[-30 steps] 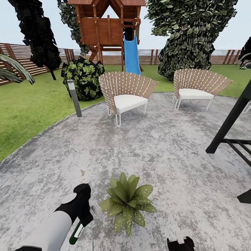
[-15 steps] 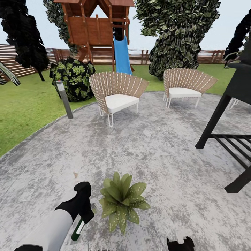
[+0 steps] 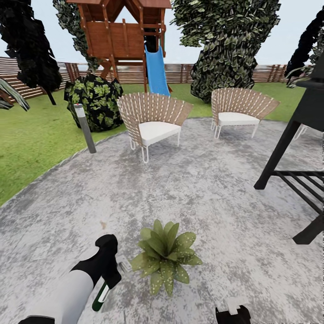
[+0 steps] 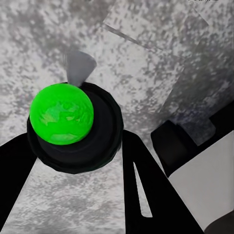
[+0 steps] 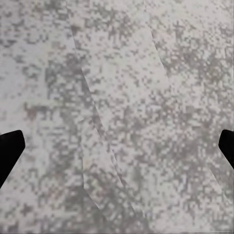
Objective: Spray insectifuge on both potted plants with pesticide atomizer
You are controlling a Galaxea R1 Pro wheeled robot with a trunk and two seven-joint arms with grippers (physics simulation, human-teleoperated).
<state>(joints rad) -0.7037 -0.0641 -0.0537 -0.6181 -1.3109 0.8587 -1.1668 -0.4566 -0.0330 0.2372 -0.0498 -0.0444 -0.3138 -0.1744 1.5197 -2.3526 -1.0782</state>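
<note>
Pesticide atomizer (image 3: 101,294) in left gripper (image 3: 109,275), long axis near-vertical.

A potted plant (image 3: 166,257) with speckled green leaves sits on the mottled grey stone patio (image 3: 198,189) at about six o'clock. Just beside it, at seven o'clock, the left gripper (image 3: 104,280) on its white-and-black arm grips the pesticide atomizer (image 3: 101,296), a slim dark green bottle with a white label, which points down toward the stone. The black top of the right gripper (image 3: 233,313) peeks in at five o'clock. At eleven o'clock stands a grey bollard lamp (image 3: 85,128) at the lawn's edge, near a leafy bush (image 3: 95,100). Two wicker chairs (image 3: 153,120) face forward at twelve and one o'clock, before a wooden play tower with a blue slide (image 3: 157,70). A black metal frame (image 3: 297,148) stands at three o'clock.
</note>
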